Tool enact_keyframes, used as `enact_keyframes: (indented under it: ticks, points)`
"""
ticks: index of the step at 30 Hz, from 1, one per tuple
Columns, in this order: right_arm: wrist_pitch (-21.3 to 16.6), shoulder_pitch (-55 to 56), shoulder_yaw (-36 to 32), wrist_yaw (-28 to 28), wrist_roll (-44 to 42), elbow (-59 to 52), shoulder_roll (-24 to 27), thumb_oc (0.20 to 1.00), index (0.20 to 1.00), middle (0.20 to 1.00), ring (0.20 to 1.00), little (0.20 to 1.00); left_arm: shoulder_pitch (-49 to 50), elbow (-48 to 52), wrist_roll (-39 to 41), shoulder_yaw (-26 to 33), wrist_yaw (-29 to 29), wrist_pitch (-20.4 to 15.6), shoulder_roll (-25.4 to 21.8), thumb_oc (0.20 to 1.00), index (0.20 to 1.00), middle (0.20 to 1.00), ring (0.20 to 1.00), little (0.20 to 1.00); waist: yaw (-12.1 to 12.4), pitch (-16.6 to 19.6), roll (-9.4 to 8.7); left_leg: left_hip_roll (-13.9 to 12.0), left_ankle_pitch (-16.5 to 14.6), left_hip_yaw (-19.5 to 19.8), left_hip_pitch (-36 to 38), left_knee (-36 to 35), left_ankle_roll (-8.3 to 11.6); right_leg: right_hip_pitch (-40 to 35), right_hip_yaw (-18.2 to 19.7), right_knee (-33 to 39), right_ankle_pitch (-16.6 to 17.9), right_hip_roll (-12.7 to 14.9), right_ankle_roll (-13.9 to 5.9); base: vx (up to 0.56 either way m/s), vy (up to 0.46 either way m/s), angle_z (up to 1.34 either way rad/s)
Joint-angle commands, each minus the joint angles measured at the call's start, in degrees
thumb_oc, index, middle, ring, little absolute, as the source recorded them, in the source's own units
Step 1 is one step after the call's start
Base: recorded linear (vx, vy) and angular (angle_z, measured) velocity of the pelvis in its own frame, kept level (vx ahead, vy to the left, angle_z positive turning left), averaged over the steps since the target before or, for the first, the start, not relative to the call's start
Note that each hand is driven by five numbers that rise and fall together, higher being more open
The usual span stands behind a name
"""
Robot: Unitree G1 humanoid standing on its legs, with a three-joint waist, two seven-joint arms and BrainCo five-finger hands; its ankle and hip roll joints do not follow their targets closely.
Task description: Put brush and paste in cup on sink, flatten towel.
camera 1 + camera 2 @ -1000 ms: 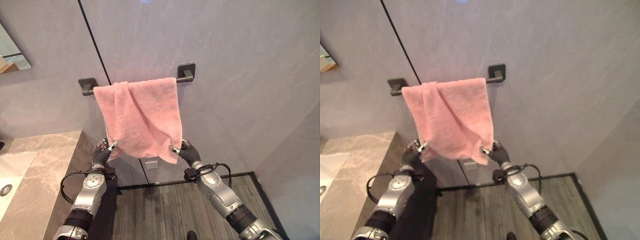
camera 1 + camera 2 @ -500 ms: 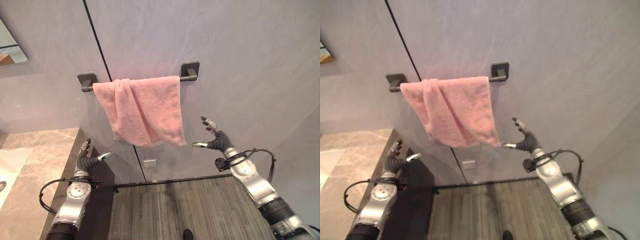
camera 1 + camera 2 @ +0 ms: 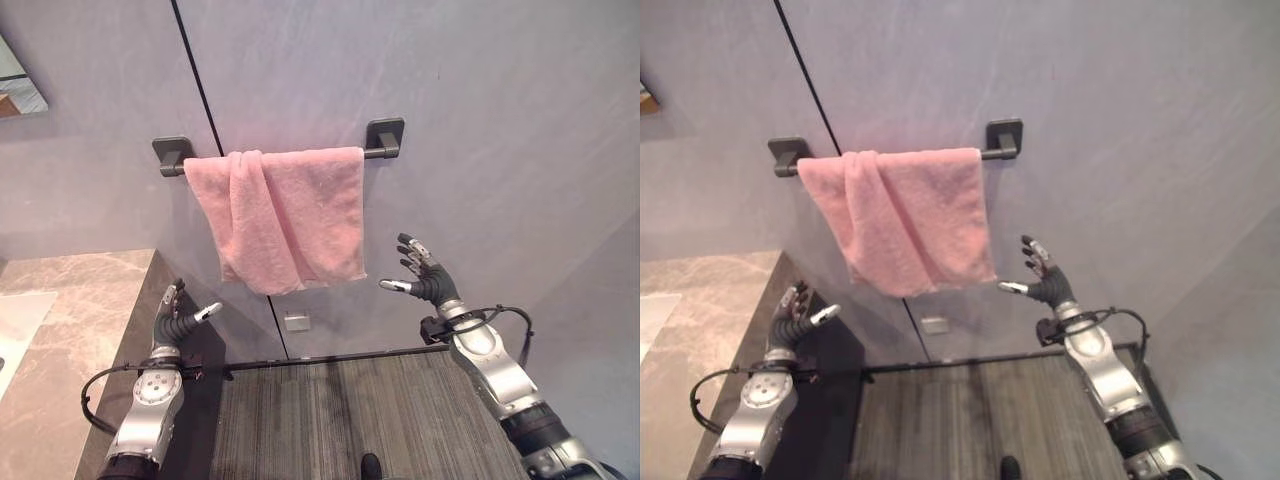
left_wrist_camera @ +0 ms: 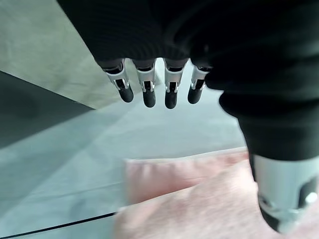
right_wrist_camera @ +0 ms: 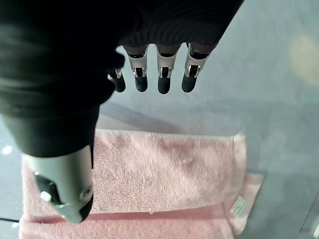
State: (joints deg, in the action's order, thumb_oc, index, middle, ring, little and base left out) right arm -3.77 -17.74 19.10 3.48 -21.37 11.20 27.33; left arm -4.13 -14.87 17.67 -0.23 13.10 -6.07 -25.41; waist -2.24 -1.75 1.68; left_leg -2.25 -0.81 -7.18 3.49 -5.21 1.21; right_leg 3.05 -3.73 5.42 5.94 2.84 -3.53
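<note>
A pink towel [image 3: 283, 213] hangs over a dark wall bar [image 3: 378, 151], with a fold running down its left part and its lower edge slanting. My left hand [image 3: 172, 323] is open below and left of the towel, beside the counter's dark side, holding nothing. My right hand [image 3: 428, 281] is open to the right of the towel's lower corner, fingers spread, apart from the cloth. The towel [image 5: 164, 172] shows past the right hand's straight fingers [image 5: 164, 79] in the right wrist view, and as a pink edge [image 4: 189, 196] in the left wrist view.
A marble counter [image 3: 70, 330] lies at the lower left with a white sink edge [image 3: 15, 325]. A mirror corner [image 3: 15, 90] is at the upper left. A small white socket [image 3: 294, 322] sits on the grey wall below the towel. Dark striped floor [image 3: 340, 415] is underneath.
Both hands have let go of the towel's lower corners and drawn away, the left down and leftward, the right out to the right. The towel hangs free and flatter. The camera has shifted slightly.
</note>
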Motion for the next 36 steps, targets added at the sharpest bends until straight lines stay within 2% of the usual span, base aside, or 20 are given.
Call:
enact_keyframes:
  ticks: [1,6,10,12,13,19,25,31,36]
  points:
    - [-3.78,-9.37,0.83,-0.24,-8.84,3.49,-1.76,1.0,1.0,1.0,1.0,1.0,-8.18,-1.21,6.53,-0.87,-1.5,-5.47,-6.64,1.0,1.0,1.0,1.0,1.0,0.52,0.35,-2.18,0.64,-0.05,0.6,-1.97,0.21,1.22,-2.29,0.43,-0.42,-3.82,3.89,-4.63,-0.09,0.01,-0.02]
    - [-3.17,-14.76,2.84,-0.46,-11.36,4.61,-0.16,1.0,1.0,1.0,1.0,1.0,-13.35,-0.72,9.66,-3.11,-2.91,-5.87,-10.21,1.0,1.0,1.0,1.0,1.0,0.76,-0.75,-2.33,0.63,1.12,0.88,-5.28,0.21,1.4,0.92,0.41,-0.42,-2.6,3.93,-4.7,-0.1,-0.002,0.01]
    - [-3.27,-21.73,4.2,0.0,-14.78,5.59,3.49,1.0,1.0,1.0,1.0,1.0,-21.59,-0.17,12.32,-5.39,-2.93,-7.19,-16.84,1.0,1.0,1.0,1.0,1.0,0.81,-1.21,-2.28,0.48,2.69,1.43,-9.73,0.21,1.89,5.01,0.02,-0.42,-1.2,4.0,-4.88,-0.02,0.0,0.02]
    - [-3.34,-22.51,4.12,-0.08,-15.69,5.71,3.79,1.0,1.0,1.0,1.0,1.0,-22.85,-0.38,13.02,-6.06,-3.1,-7.34,-17.41,1.0,1.0,1.0,1.0,1.0,0.82,-1.35,-2.26,0.47,2.74,1.58,-10.04,0.21,1.94,5.23,0.02,-0.42,-1.19,4.07,-4.92,0.04,0.004,0.04]
    - [-3.54,-24.89,4.47,0.18,-17.18,5.66,5.6,1.0,1.0,1.0,1.0,1.0,-25.87,-0.09,14.46,-7.32,-3.42,-7.68,-19.8,1.0,1.0,1.0,1.0,1.0,0.77,-1.79,-2.17,0.59,2.77,1.74,-10.31,0.21,2.02,5.46,-0.11,-0.42,-1.15,4.23,-5.02,0.04,0.005,0.02]
    - [-3.66,-26.34,4.32,-0.6,-18.92,3.52,8.62,1.0,1.0,1.0,1.0,1.0,-27.68,1.7,16.21,-8.22,-4.76,-7.96,-23.05,1.0,1.0,1.0,1.0,1.0,0.6,-2.03,-2.0,0.69,2.3,1.64,-9.74,0.21,2.07,5.16,0.16,-0.42,-1.44,4.48,-5.25,0.05,0.01,0.01]
    - [-4.05,-25.38,3.25,-1.18,-20.49,1.76,8.49,1.0,1.0,1.0,1.0,1.0,-26.94,3.36,16.85,-7.69,-5.43,-7.94,-23.39,1.0,1.0,1.0,1.0,1.0,0.5,-1.76,-1.81,0.77,1.55,1.4,-8.37,0.21,1.97,4.08,0.45,-0.42,-2.07,4.53,-5.35,0.04,0.003,-0.02]
    - [-3.35,-25.69,4.13,-2.46,-23.98,2.25,6.23,1.0,1.0,1.0,1.0,1.0,-26.75,4.46,18.95,-8.19,-6.93,-7.64,-22.44,1.0,1.0,1.0,1.0,1.0,0.71,-1.48,-1.66,0.69,1.05,0.76,-7.16,0.21,1.96,3.14,0.58,-0.42,-2.66,4.54,-5.47,0.02,0.0,-0.01]
    - [-2.06,-29.94,7.76,-2.72,-26.61,5.98,5.47,1.0,1.0,1.0,1.0,1.0,-29.57,3.87,20.2,-11.54,-7.54,-7.23,-22.57,1.0,1.0,1.0,1.0,1.0,0.94,-1.86,-1.66,0.56,1.33,0.61,-7.33,0.21,2.17,3.36,0.45,-0.42,-2.55,4.53,-5.45,0.0,0.0,0.0]
